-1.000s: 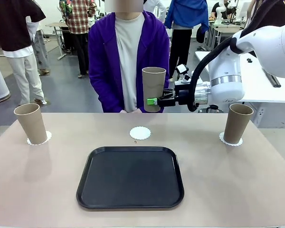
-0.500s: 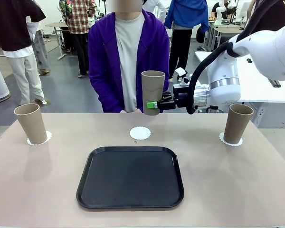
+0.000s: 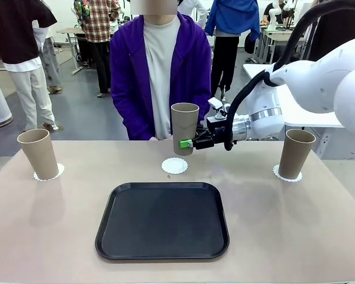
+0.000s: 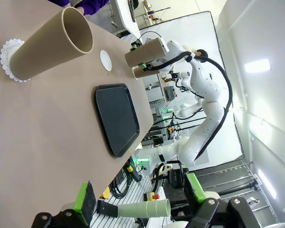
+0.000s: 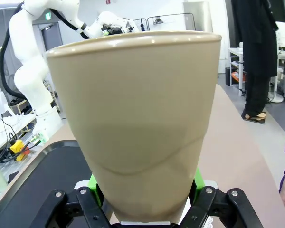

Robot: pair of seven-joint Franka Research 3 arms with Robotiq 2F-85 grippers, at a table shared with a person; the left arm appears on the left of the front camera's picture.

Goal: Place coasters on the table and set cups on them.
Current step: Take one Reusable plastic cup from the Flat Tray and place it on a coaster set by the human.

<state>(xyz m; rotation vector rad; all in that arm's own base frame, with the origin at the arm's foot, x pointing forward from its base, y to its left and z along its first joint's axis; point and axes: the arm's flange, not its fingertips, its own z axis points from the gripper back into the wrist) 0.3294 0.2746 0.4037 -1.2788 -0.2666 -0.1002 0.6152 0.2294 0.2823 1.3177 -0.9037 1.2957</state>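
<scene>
Cup (image 3: 184, 127) clamped upright in my right gripper (image 3: 187, 144), just above the far middle coaster (image 3: 174, 166); left gripper (image 4: 138, 198) spread, holding nothing.

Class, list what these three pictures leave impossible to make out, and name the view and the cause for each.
- Right wrist view: the held cup hides the right gripper fingers' contact and the coaster under it.
- Front view: the left cup covers most of its coaster.
- Left wrist view: the bottom edge cuts off the left gripper.

Khaki-tan cups (image 3: 184, 126), white lacy coasters (image 3: 174, 165), a beige table (image 3: 296, 225), a black tray (image 3: 163, 220), green-padded black right end effector (image 3: 187, 144).
</scene>
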